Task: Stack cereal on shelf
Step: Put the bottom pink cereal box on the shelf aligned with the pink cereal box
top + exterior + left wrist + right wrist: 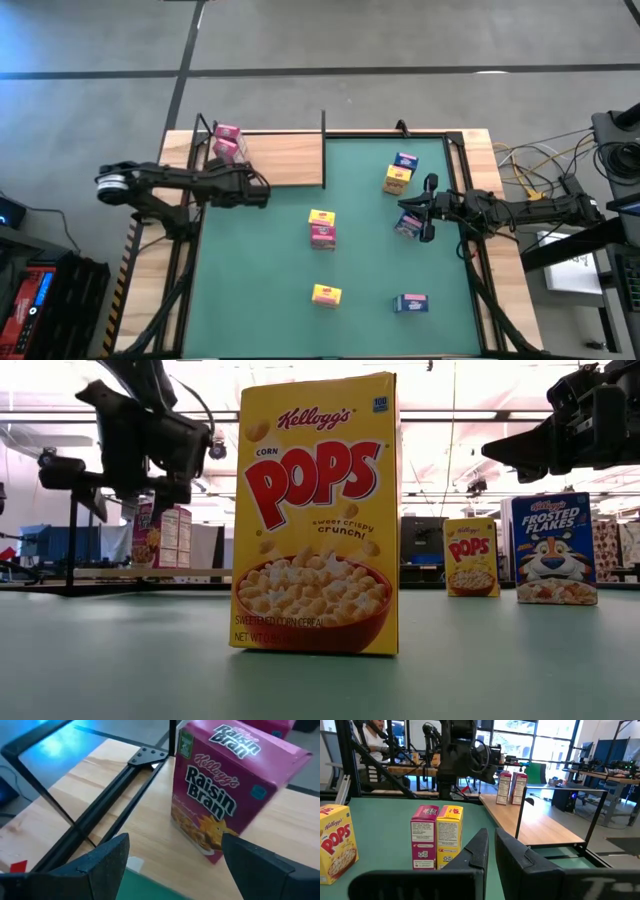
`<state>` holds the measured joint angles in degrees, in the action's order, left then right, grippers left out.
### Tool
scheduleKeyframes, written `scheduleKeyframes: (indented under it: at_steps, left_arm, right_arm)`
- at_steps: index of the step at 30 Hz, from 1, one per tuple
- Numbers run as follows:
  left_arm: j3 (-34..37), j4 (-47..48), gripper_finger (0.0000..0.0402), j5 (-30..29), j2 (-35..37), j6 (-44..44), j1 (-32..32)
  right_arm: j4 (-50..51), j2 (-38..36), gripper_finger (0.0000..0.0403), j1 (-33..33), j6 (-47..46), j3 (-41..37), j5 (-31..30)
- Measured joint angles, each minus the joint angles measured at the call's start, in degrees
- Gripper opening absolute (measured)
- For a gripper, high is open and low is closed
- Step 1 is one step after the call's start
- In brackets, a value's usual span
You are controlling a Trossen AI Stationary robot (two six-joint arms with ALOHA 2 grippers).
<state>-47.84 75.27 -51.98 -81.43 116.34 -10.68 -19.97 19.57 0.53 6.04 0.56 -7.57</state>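
Two pink Raisin Bran boxes stand upright side by side on the shelf, a light-wood board with black posts. My left gripper is open and hovers at the board's near edge. The nearer pink box stands just beyond its fingertips, untouched. My right gripper is shut and empty, raised above a blue Frosted Flakes box, which stands on the green mat. Other cereal boxes stand on the mat: a yellow and pink pair, a yellow and blue pair, a yellow Corn Pops box and a blue box.
Thin black posts rise at the shelf's edges, and a black brace crosses the board near my left gripper. Cables and equipment lie off the table's right side. A person sits in the room beyond the table.
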Motion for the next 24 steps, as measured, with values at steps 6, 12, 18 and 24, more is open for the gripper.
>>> scheduleKeyframes:
  at_steps: [6, 12, 18, 24]
  left_arm:
    - [-0.08, -4.12, 0.0300, -0.45, -1.49, -1.65, -2.68]
    - [-0.10, -6.77, 0.0300, -0.78, -2.77, -3.41, -5.22]
    - [-0.10, -7.10, 0.0300, -2.46, -2.78, -3.55, -6.06]
    - [-0.12, -9.12, 0.0300, -2.69, -2.82, -4.63, -7.52]
  right_arm:
    - [0.01, 0.00, 0.0022, -0.02, 0.00, 0.01, 0.00]
    - [0.00, 0.01, 0.0022, -0.02, 0.00, 0.02, 0.00]
    - [0.00, 0.01, 0.0022, -0.01, 0.00, 0.01, 0.00]
    - [0.02, 0.02, 0.0022, -0.02, 0.00, 0.00, 0.00]
